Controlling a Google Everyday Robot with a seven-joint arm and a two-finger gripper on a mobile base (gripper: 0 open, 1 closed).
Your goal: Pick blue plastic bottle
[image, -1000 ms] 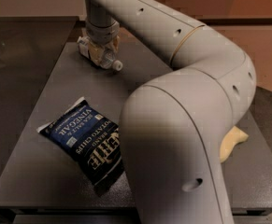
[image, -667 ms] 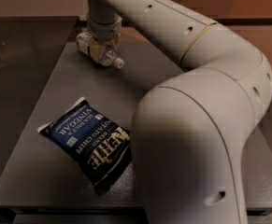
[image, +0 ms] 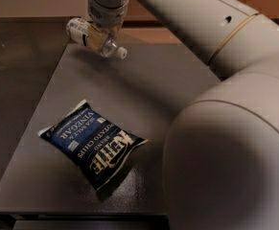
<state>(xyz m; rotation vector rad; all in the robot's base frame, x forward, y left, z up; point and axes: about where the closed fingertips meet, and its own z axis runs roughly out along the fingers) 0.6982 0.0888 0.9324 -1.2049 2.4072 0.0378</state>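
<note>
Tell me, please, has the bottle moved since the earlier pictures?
Yes. The bottle, held in the gripper at the far edge of the table, has risen, up and away from the chip bag, which stayed put.

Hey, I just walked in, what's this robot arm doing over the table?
The robot's single arm reaches to the far end of the dark table, where its gripper is clamped on the blue plastic bottle. The bottle is held sideways, white cap pointing right, and looks lifted clear of the surface. A dark blue chip bag lies flat nearer the camera, untouched.
</note>
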